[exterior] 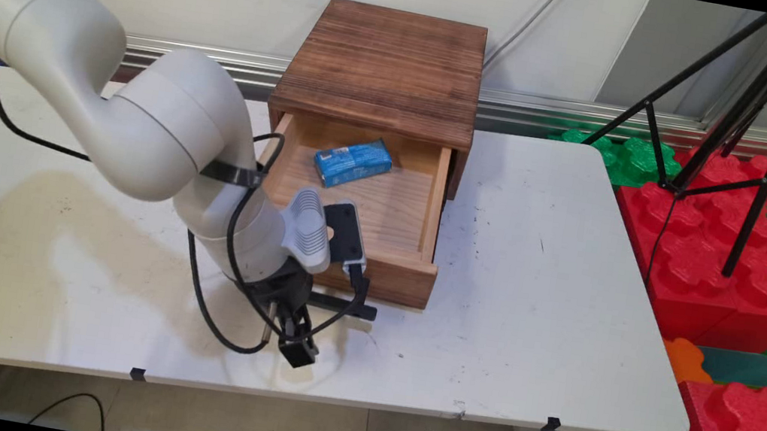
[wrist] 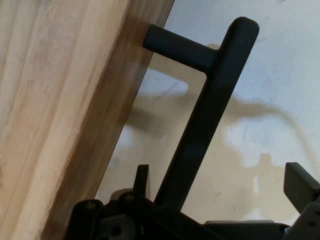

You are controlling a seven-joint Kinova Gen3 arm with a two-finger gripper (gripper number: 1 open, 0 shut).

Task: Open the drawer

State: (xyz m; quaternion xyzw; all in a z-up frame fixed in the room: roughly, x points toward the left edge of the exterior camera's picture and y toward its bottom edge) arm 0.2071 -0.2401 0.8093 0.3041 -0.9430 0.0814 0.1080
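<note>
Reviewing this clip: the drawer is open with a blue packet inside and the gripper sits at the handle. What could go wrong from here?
1. The drawer is pulled far out of the wooden box; further pulling might bring it out completely.
2. The gripper straddles the black handle with fingers apart; moving sideways could catch the bar and drag the box.
3. Black cables hang near the drawer front and may snag.

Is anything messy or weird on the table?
The table has a big brownish shadow on its left part, cast by the arm. The wooden box's drawer stands pulled open with a blue packet inside. Nothing looks broken.
</note>
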